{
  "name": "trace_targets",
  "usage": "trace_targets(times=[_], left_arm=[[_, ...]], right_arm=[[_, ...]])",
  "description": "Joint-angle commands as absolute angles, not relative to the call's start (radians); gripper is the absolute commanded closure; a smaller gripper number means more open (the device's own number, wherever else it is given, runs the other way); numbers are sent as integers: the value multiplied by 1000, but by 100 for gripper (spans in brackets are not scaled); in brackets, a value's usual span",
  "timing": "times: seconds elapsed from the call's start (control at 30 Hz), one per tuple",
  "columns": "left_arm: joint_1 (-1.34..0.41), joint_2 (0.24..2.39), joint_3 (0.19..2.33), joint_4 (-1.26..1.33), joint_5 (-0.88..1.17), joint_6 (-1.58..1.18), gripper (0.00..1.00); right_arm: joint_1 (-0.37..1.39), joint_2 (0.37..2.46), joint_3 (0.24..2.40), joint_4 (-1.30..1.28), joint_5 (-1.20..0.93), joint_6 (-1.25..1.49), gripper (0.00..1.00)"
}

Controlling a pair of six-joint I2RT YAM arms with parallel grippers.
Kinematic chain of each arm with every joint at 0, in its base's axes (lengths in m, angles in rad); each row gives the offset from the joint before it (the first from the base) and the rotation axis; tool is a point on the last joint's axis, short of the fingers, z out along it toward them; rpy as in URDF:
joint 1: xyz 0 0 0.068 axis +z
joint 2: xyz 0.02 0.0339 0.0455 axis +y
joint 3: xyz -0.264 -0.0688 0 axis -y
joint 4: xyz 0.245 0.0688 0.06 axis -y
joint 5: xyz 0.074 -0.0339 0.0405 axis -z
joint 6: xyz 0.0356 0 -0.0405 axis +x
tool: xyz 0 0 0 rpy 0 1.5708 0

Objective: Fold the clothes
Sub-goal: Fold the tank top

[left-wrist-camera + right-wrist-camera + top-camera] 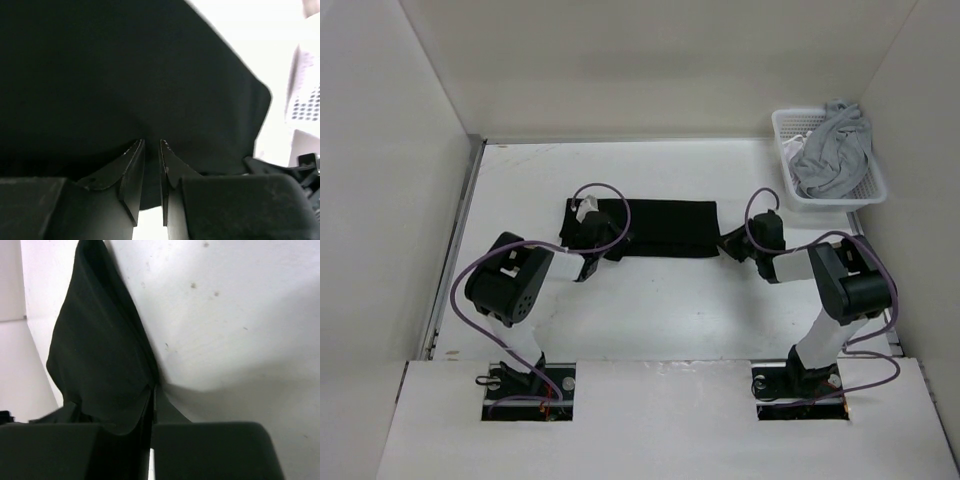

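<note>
I am pinching the right end of the plain black short-sleeved shirt (pixel 660 228), which is lying as a long folded band across the middle of the white table (pixel 670 310). My right fingers (pixel 170 415) are closed tight on the cloth, I judge so that this end can be carried over. My left fingers (pixel 132 165) are standing nearly together near the middle of the band, tips against the fabric; whether they are gripping it I cannot tell.
</note>
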State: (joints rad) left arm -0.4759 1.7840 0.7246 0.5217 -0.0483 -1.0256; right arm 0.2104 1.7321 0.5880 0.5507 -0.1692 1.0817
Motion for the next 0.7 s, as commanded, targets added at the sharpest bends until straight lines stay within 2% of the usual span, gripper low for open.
trace_targets(times=[0.0, 0.2, 0.37, 0.53, 0.67], left_arm=[[-492, 1723, 654, 581, -35, -1035, 84], [-573, 1600, 583, 606, -32, -1075, 82], [-591, 1369, 529, 562, -58, -1072, 78], [-516, 1103, 457, 421, -86, -1052, 76], [-429, 956, 388, 358, -71, -1061, 76]], right_arm=[[194, 1652, 557, 635, -130, 1100, 99], [157, 1467, 537, 477, -80, 964, 100], [177, 1304, 577, 313, 11, 847, 100], [358, 1235, 744, 131, 118, 681, 100], [543, 1351, 940, 29, 178, 574, 99]])
